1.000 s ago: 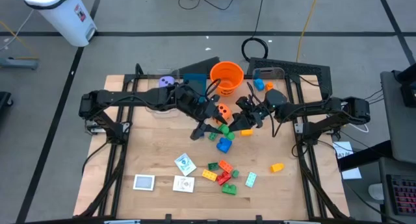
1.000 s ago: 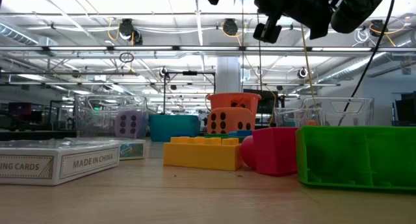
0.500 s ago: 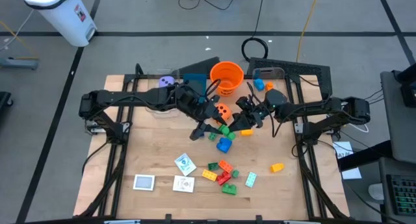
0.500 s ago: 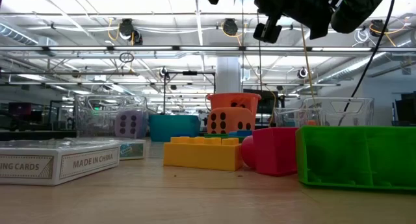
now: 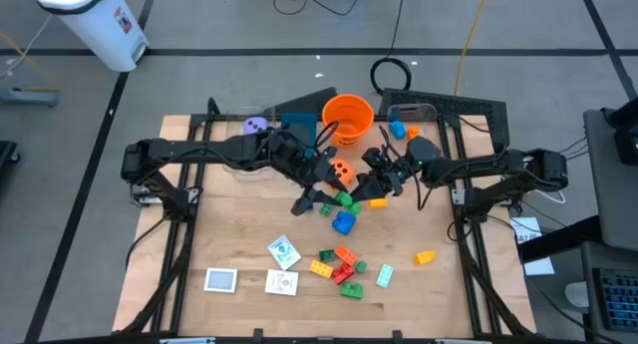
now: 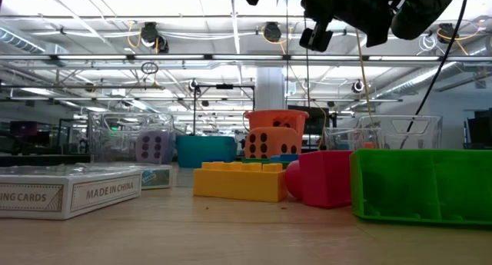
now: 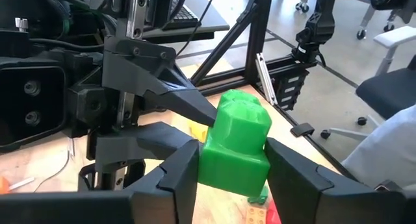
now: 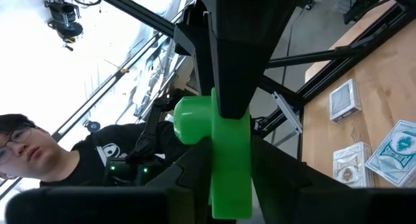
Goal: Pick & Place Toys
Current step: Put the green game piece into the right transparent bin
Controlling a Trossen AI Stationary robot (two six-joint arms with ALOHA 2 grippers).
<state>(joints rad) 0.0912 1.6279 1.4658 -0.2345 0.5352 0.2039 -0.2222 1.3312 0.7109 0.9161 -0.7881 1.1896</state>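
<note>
A green brick hangs in the air over the middle of the table, between my two grippers. My left gripper reaches in from the table's left and my right gripper from the right; both are shut on the brick. Under them an orange die, a blue brick and another green brick rest on the wood. More bricks lie near the front, a yellow brick lies alone at the right, and white card packs lie at the front left. A purple die sits far left. My left gripper pinches the green brick's lower body between its two fingers, one on each opposite side. The fingers come nearly level from the table's left. The brick is lifted clear, its studs up. My right gripper has the same brick between its two fingers, on the body's flat sides. In the left wrist view its fingertips meet the brick's side that faces them. It comes about level from the table's right.
An orange bucket stands at the far edge, with a teal box and clear bins beside it. A person shows beyond the table in the right wrist view.
</note>
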